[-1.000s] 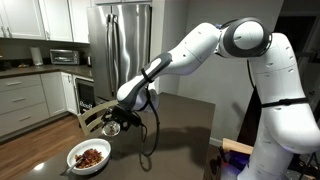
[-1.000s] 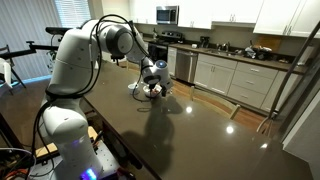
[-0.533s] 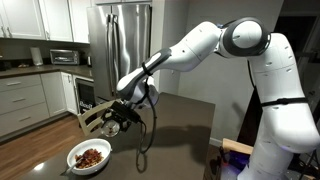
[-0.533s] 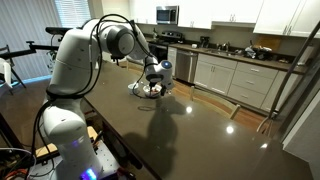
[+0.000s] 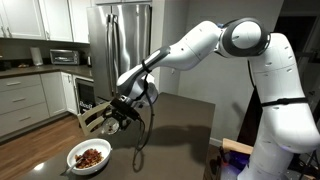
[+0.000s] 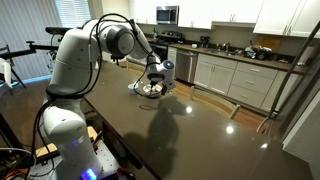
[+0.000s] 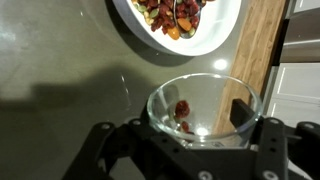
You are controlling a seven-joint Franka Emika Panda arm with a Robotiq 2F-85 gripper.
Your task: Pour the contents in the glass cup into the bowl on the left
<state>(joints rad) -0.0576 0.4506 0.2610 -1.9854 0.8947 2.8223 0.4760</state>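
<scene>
In the wrist view my gripper (image 7: pixel 190 125) is shut on the clear glass cup (image 7: pixel 203 108), its dark fingers against the cup's two sides. A few reddish-brown bits, the contents (image 7: pixel 182 110), lie inside the cup. Beyond the cup's rim sits the white bowl (image 7: pixel 226 32) with food in it. In an exterior view the gripper (image 5: pixel 113 120) hangs above and just right of the bowl (image 5: pixel 89 156), which holds reddish-brown food. In an exterior view the gripper (image 6: pixel 158 80) hovers beside the bowl (image 6: pixel 146 90) at the far end of the dark table. The cup looks tilted.
The dark table (image 6: pixel 170 130) stretches toward the camera. A wooden chair back (image 5: pixel 92 115) stands behind the bowl. Kitchen cabinets (image 6: pixel 240 80), a steel fridge (image 5: pixel 118 40) and the robot's white base (image 6: pixel 65 130) surround the table. A wood floor lies beyond the tabletop.
The gripper with the cup has risen slightly. The bowl stays in place.
</scene>
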